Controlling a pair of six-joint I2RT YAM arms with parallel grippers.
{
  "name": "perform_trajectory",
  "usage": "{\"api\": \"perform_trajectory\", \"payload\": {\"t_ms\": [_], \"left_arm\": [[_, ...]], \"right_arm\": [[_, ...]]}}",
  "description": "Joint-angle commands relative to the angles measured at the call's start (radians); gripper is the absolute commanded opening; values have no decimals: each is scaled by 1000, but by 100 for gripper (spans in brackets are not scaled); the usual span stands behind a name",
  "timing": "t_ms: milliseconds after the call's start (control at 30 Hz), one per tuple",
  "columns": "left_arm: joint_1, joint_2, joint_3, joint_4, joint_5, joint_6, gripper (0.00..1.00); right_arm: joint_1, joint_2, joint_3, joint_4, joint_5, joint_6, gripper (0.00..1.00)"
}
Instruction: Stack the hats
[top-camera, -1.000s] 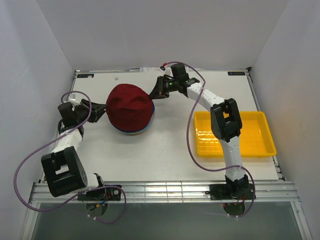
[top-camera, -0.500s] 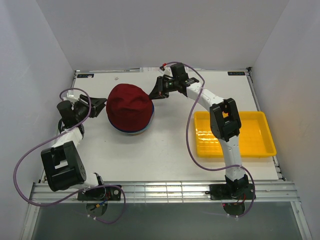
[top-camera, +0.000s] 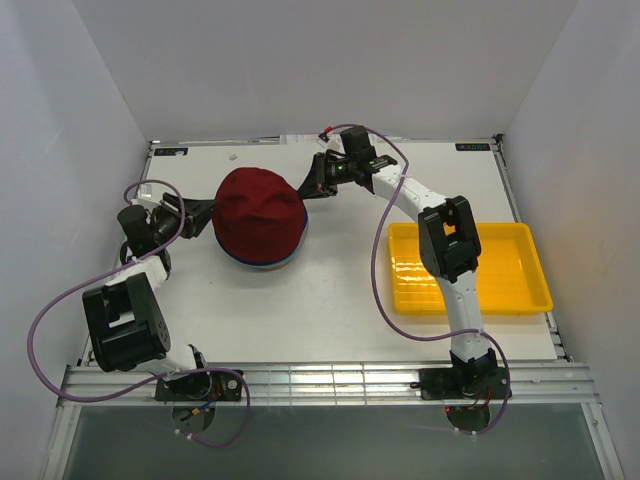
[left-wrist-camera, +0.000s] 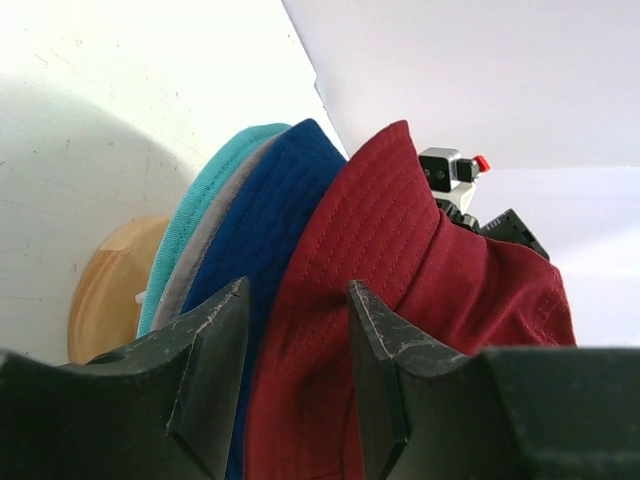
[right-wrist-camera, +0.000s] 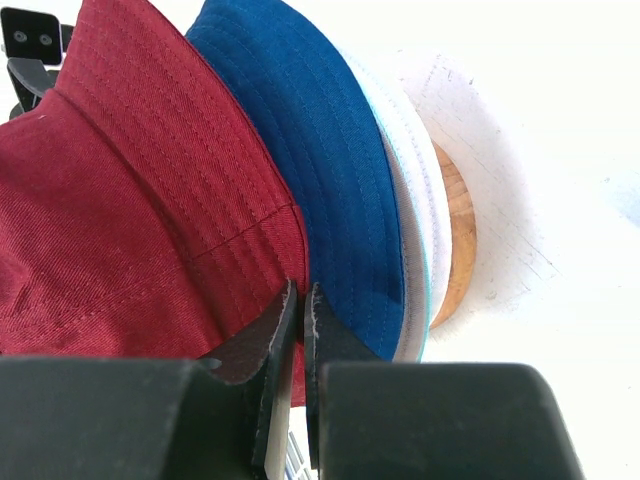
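White table (top-camera: 330, 300) filled the cell, and the two arms reached over it from the near edge. A yellow tray (top-camera: 470, 310) lay on the right side, well apart from the hats.

The hats sat left of centre toward the far edge, nested one over another in a single pile. The dark red hat (top-camera: 258, 215) was on top and hid most of the others from above. In the left wrist view the brims fanned out below it: dark red (left-wrist-camera: 400, 270), then the royal blue hat (left-wrist-camera: 270, 220), the grey hat (left-wrist-camera: 203, 240) and the teal hat (left-wrist-camera: 230, 150) lowest. Under them showed the round base of a wooden stand (left-wrist-camera: 105, 280), which rested on the table.

The left gripper (top-camera: 205, 212) was at the left side of the pile with its fingers (left-wrist-camera: 215, 330) spread moderately wide. The red and blue brims lay ahead in the gap, and contact could not be told. The right gripper (top-camera: 305, 188) was at the far right side of the pile. Its fingers (right-wrist-camera: 275, 330) were drawn almost together, pinching the edge of the dark red hat's brim.
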Motion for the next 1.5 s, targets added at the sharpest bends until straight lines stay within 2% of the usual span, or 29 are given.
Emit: {"api": "perform_trajectory", "payload": {"t_ms": [0, 200, 333, 567, 600, 633, 1033, 1467], "left_arm": [[-1, -6, -6, 50, 28, -11, 53], [-3, 3, -30, 111, 40, -52, 49], [-3, 14, -45, 147, 49, -75, 39], [-4, 20, -58, 156, 45, -82, 13], [-3, 21, -61, 148, 36, -80, 5], [-4, 24, -59, 135, 29, -69, 1], [-4, 49, -99, -57, -104, 56, 0], [-3, 61, -121, -136, -162, 145, 0]], "right_arm": [[-18, 22, 25, -17, 35, -23, 8], [-18, 24, 23, -14, 35, -22, 8], [-17, 24, 23, -14, 38, -20, 8], [-18, 21, 16, -13, 41, -22, 8], [-18, 19, 14, -11, 43, -22, 8], [-18, 19, 11, -11, 46, -22, 8], [-20, 31, 5, -40, 83, -34, 8], [-29, 34, -41, -65, 149, -77, 8]]}}
